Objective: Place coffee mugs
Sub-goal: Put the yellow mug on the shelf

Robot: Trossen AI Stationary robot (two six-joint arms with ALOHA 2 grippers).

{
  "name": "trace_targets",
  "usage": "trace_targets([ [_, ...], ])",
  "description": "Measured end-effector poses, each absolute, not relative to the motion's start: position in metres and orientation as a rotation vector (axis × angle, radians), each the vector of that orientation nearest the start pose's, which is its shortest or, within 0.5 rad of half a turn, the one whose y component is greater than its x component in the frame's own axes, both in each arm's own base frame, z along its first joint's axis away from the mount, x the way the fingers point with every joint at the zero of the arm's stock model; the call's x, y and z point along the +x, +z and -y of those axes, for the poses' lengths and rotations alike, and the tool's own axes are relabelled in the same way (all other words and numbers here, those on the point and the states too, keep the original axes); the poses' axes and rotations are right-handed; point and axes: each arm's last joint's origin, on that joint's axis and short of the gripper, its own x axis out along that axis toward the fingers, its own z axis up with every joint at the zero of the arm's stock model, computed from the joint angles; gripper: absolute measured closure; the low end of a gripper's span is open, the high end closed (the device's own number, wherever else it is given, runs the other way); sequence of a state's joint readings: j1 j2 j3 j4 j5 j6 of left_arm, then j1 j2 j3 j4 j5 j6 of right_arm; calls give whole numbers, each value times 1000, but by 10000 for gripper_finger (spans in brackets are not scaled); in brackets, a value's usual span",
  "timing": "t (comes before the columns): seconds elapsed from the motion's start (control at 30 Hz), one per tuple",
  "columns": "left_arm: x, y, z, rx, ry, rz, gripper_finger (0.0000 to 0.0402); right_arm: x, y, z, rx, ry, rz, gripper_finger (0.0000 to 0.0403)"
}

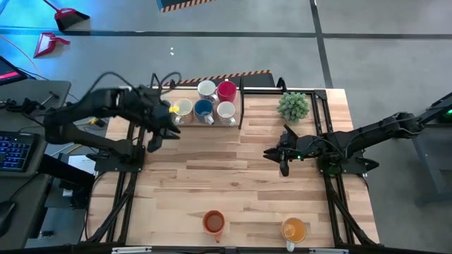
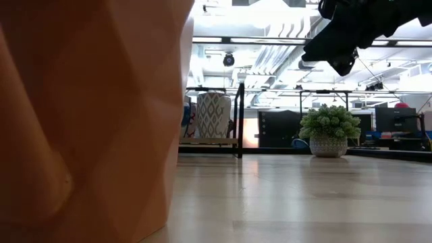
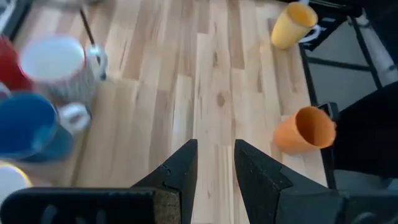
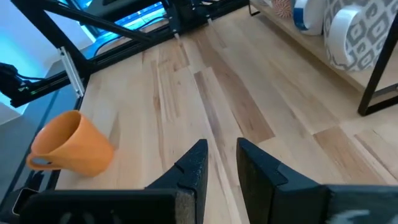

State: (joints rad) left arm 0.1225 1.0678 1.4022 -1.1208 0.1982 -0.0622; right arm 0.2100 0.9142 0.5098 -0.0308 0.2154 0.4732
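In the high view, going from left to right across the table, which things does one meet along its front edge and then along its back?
Front edge: red-orange mug → yellow-orange mug. Back: left claw → blue mug → red mug → potted plant.

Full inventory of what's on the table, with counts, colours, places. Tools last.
Rack mugs: five; two white, one red, one blue, one pale with yellow inside; on the rack at the table's far edge.
Loose mugs: two; red-orange and yellow-orange; near edge, apart.
Rack: one, black frame, far edge, left of the plant.
Plant: one, green in a pale pot, far right.
Table: one, light wood.
Left tool: dark, empty, fingers slightly apart, beside the rack.
Right tool: dark, empty, fingers slightly apart, mid-right, above the table.
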Motion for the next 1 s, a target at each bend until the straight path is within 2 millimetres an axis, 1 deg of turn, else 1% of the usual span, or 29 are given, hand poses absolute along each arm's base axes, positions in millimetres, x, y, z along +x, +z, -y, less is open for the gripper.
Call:
trace_targets([
  [0.17,164,342,-6,-241,-72,-690,308,192,231,-35,342,-98,-410,336],
  [0.27,164,304,-1,-261,-84,-632,308,192,232,-34,298,-104,-399,336],
  [0.4,169,271,4,-212,-63,-553,308,194,236,-34,216,-83,-355,336],
  [0.5,174,252,6,-152,-43,-488,308,195,240,-35,163,-64,-319,336],
  [0.6,182,240,7,-88,-33,-361,308,197,245,-35,103,-40,-271,336],
  [0.67,187,238,6,-32,-21,-265,308,198,249,-36,62,-28,-227,336],
  [0.77,194,248,5,45,8,-119,308,199,256,-35,21,-13,-157,336],
  [0.83,198,259,5,79,12,-48,308,200,259,-34,22,3,-129,336],
  [0.93,200,269,4,70,25,-49,308,201,259,-31,48,-2,-133,336],
  [1.0,200,268,3,45,31,-92,308,201,257,-29,51,-3,-149,336],
])
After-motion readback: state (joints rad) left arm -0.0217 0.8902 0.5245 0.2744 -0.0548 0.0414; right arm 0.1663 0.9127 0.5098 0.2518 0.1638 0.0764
